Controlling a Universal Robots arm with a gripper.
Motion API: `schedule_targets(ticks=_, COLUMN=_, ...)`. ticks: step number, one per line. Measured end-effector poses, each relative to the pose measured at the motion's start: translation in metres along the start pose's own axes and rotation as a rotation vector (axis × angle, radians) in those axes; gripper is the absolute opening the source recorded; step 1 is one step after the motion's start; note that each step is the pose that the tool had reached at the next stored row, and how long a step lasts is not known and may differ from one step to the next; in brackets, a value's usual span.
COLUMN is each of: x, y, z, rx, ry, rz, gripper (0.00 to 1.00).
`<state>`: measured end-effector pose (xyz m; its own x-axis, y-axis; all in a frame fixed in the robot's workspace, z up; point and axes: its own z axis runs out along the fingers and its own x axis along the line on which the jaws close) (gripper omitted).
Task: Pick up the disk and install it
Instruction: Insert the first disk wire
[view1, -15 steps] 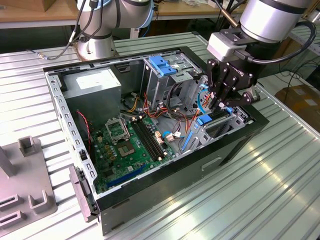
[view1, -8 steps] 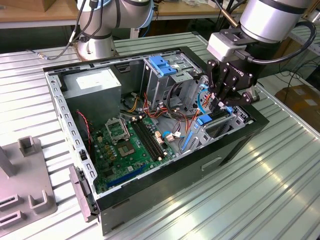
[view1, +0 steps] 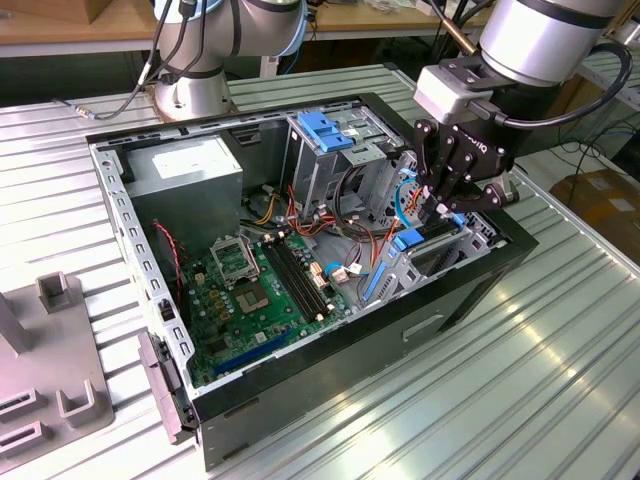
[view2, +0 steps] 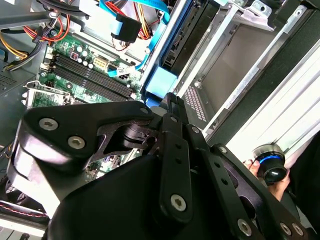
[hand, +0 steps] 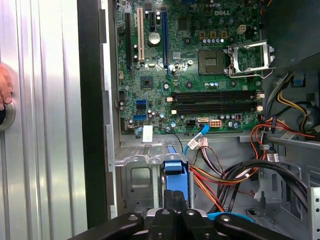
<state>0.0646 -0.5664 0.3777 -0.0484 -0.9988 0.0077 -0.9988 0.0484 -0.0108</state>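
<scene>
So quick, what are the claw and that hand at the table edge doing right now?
Gripper: closed, down at the disk in the drive bay; a grip cannot be told.
Person's hand: at a round knob.

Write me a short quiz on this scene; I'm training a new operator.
1. True or false: the case lies open on its side.
2. Where is the gripper? A: in the case, at the drive bay; B: over the power supply; C: outside the case.
3. What colour is the plastic piece at the gripper's tip?
Key: 1 true; 2 A; 3 blue.
</scene>
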Motion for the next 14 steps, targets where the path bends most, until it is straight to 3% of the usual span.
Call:
schedule_targets(ticks=10, x=0.0, y=-0.0006, z=0.0003, rx=0.0, ry=-0.0002, rz=0.0, gripper=0.1)
schedule_targets(ticks=14, x=-0.0004, y=-0.009, z=0.0005, rx=0.0001, ry=-0.0002, rz=-0.011, gripper=0.1)
